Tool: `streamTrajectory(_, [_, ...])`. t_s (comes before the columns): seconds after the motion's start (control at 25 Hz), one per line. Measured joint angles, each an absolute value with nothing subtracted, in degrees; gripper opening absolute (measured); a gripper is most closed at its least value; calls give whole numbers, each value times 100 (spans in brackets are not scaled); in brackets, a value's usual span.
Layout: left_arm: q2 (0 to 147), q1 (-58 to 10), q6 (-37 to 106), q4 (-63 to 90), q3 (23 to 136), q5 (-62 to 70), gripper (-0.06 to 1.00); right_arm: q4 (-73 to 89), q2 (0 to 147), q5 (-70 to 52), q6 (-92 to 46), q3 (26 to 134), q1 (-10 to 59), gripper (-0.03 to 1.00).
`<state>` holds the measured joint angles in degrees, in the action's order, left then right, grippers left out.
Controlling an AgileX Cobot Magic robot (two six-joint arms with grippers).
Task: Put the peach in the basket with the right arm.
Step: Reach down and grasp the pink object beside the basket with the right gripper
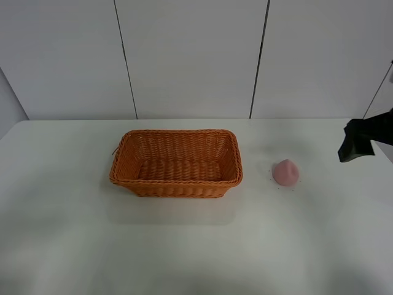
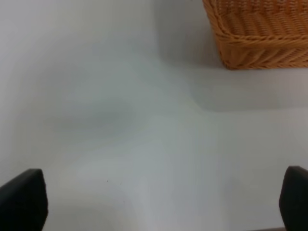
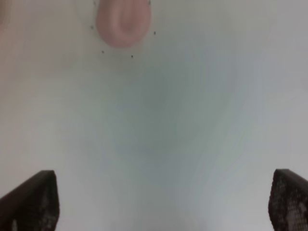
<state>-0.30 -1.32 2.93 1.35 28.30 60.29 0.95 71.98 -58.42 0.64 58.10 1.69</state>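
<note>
Desk [image 1: 184,246], white and matte, takes up the lower part of the exterior high view. It runs back to a pale panelled wall [image 1: 184,55] split by two thin dark seams.

The basket [image 1: 178,187] stands left of the middle of the desk, its long side facing the camera. It is orange-brown wicker with flared sides and a braided rim, and nothing can be seen inside it. One of its corners [image 2: 260,43] also shows in the left wrist view, resting flat on the desk.

The right arm [image 1: 368,132] enters from the right edge of the exterior high view as a black angular shape above the desk. It is to the right of the peach and apart from it.

The right end effector [image 3: 159,202] is spread wide, with one dark tip in each lower corner of its wrist view. Only bare desk lies between the tips, and it holds nothing. The left end effector [image 2: 159,199] is also spread wide and holds nothing. It is over bare desk, well short of the basket and not touching it.

The peach [image 1: 285,172] sits on the desk to the right of the basket, outside it, with a clear gap between them. It is pink and rounded, with its pointed tip upward. In the right wrist view the peach [image 3: 123,21] lies ahead of the open tips, well apart from them and cut off by the picture's edge.

A few dark specks [image 3: 132,56] dot the desk just around the peach.
</note>
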Motion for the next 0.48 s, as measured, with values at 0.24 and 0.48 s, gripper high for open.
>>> streamTrajectory(0.24, [-30,-132,293,135,2830,6029,99,95,9489,-5837,-31,7152,169,67])
streamTrajectory(0.48, [-30,-132,293,135,2830,6029,99,280,10982,-5844,-56,8307,169,67])
